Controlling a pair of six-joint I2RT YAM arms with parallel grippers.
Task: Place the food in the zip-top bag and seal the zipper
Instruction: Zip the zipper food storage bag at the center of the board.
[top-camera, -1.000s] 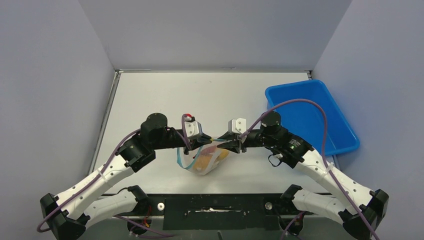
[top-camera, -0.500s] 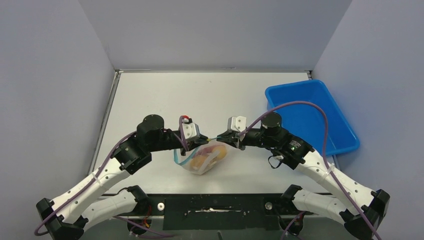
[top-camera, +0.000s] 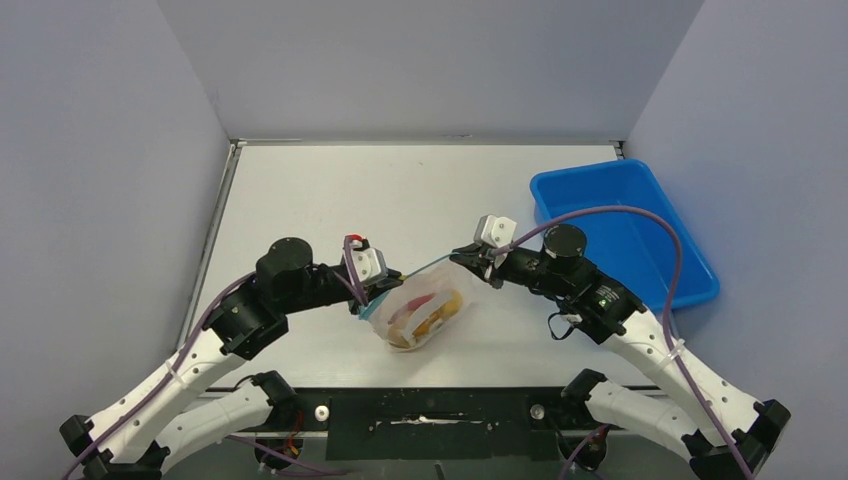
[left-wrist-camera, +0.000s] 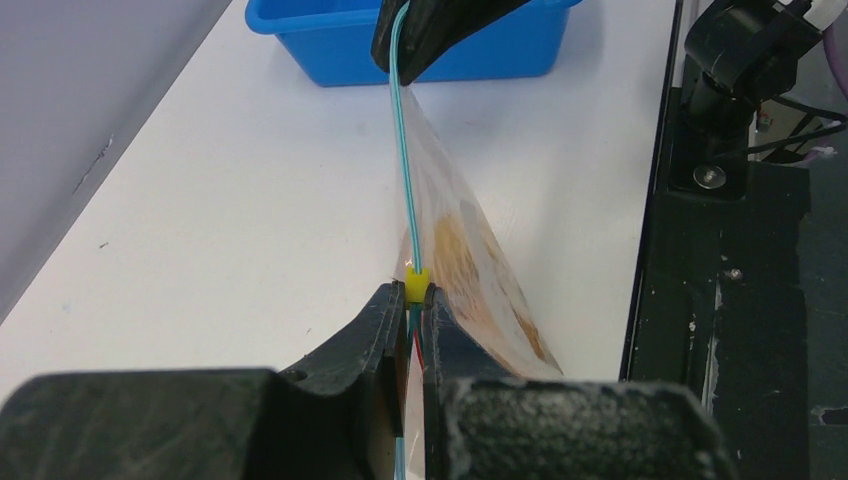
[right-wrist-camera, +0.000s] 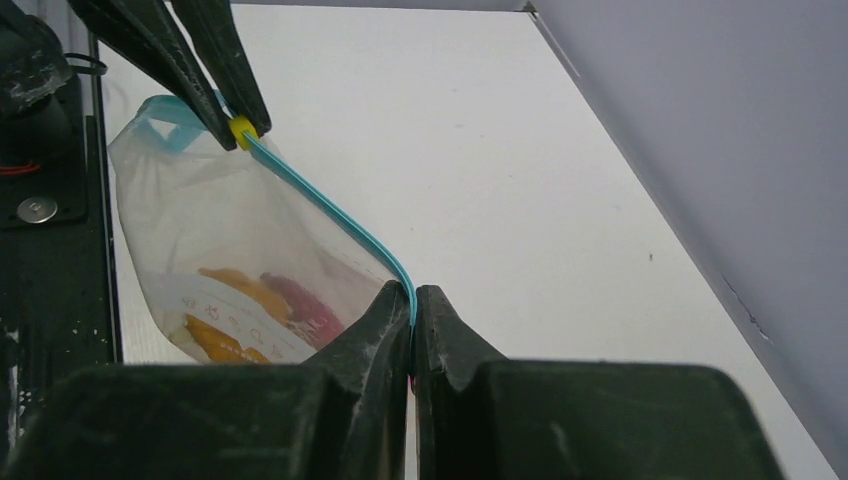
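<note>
The clear zip-top bag (top-camera: 425, 315) hangs between both grippers above the table, with orange and red food pieces (right-wrist-camera: 250, 300) inside it. Its blue-green zipper strip (left-wrist-camera: 400, 150) is stretched taut between them. My left gripper (top-camera: 368, 298) is shut on the small yellow slider (left-wrist-camera: 417, 284), at the bag's left end. My right gripper (top-camera: 465, 257) is shut on the zipper's right end (right-wrist-camera: 412, 300). In the right wrist view the slider (right-wrist-camera: 241, 129) sits at the left fingers. The bag's bottom rests near the table.
A blue tray (top-camera: 625, 230) stands at the right of the white table (top-camera: 400, 190). The black base plate (top-camera: 430, 415) runs along the near edge. Grey walls enclose the left, back and right.
Both grippers have pulled apart, the left moving left, the right moving right and back. The zipper strip is now stretched straight and the bag hangs more closed.
</note>
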